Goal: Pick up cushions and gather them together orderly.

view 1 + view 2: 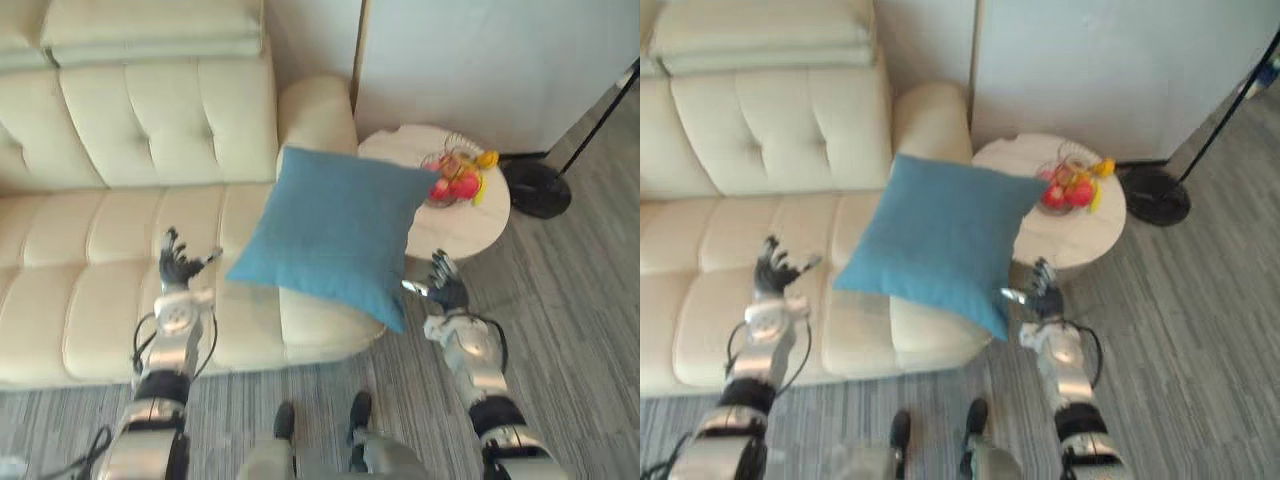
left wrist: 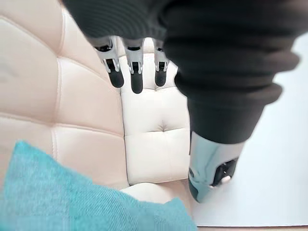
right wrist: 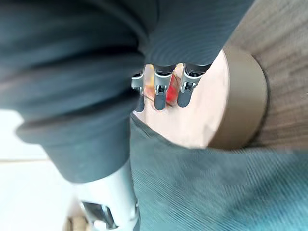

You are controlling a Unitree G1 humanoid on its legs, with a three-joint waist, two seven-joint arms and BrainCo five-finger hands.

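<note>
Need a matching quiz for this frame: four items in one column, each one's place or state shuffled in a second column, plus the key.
Column one
1. blue cushion
2. bowl of fruit
3. left hand
4. dark lamp base

Column two
A. on the floor beside the table
B. open, over the sofa seat
C. on the round side table
D. at the sofa's armrest end

Pairs: 1-D, 2-C, 3-B, 4-A
</note>
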